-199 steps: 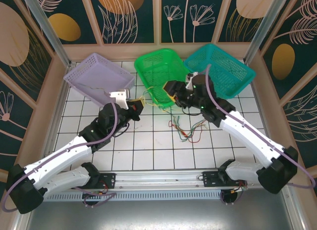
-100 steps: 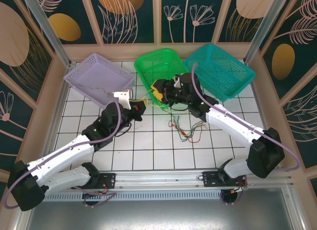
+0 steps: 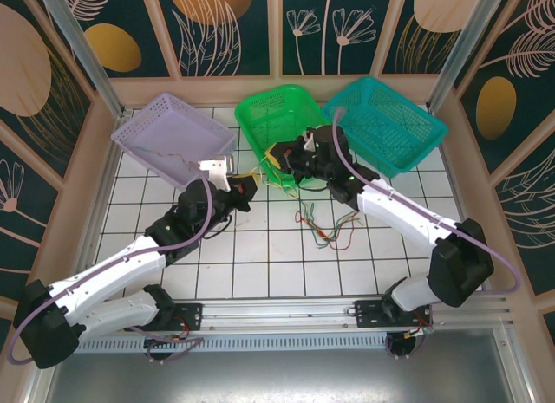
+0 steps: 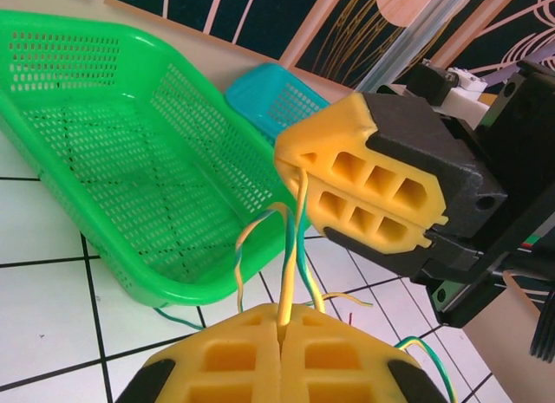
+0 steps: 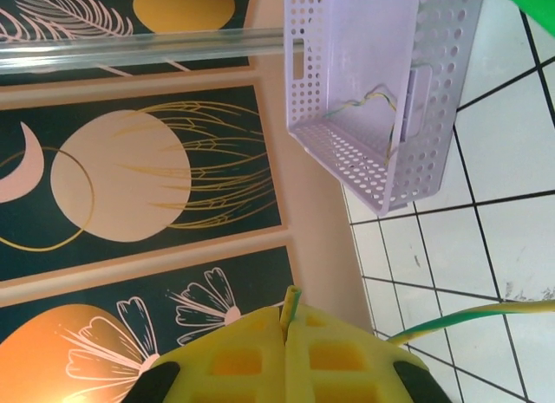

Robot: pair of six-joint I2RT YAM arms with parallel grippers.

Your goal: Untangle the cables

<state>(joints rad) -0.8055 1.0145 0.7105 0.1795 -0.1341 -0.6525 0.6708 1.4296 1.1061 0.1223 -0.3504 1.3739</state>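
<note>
Left gripper (image 4: 282, 332): pads pressed together, a yellow-green cable (image 4: 300, 234) pinched at the seam. Right gripper (image 4: 293, 179): pads likewise closed on the same strands; a short cable end is seen poking from the seam in the right wrist view.

The two grippers are held near each other, just in front of the green basket (image 3: 282, 126), whose near rim is close behind the strands.

The other cables (image 3: 328, 228) are seen as a loose red, green and dark tangle on the white tiled table (image 3: 260, 264), near the right arm.

Teal basket (image 3: 390, 126) is set beside the green one. Lilac basket (image 3: 169, 139) is placed at far left, with a thin wire (image 5: 381, 98) noted inside.
</note>
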